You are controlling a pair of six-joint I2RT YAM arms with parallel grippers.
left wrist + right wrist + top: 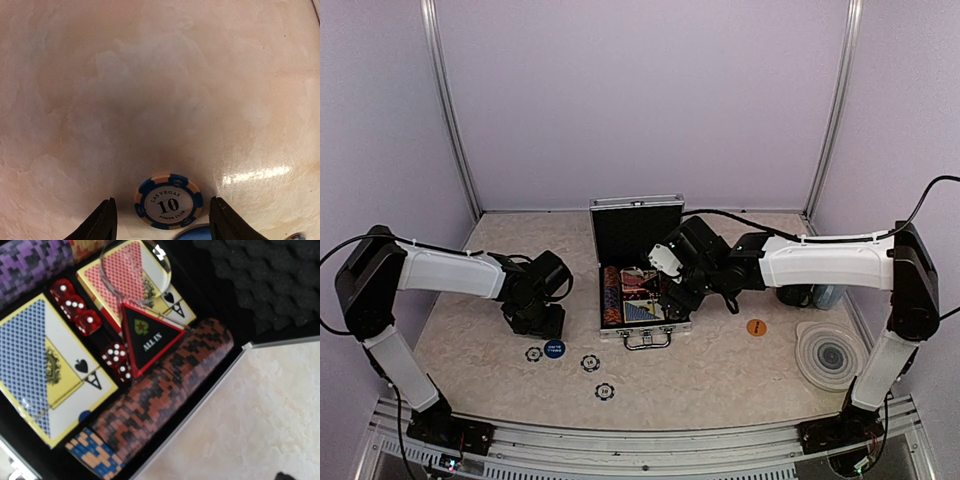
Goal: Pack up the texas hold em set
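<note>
Case: the small ribbed silver aluminium case lies open mid-table, its foam-lined lid upright behind the tray.
Left wall inside: a chip row, purple in the middle and orange at both ends.
Right wall inside: a red-and-black chip row, with blue-and-tan chips at its front end.
Between the rows: the red-backed card deck lies nearer the lid and the blue-backed card deck in front of it, with red dice between them.
On the red deck: a black triangular "ALL IN" marker, overlapped by a clear round disc.
Left of case: a blue-edged "10" chip lies on the table between the left gripper's fingers, with a round blue button just beside it.
Before case: two dark chips.
Right of case: a round orange button, and farther right a round grey ringed coaster.
</note>
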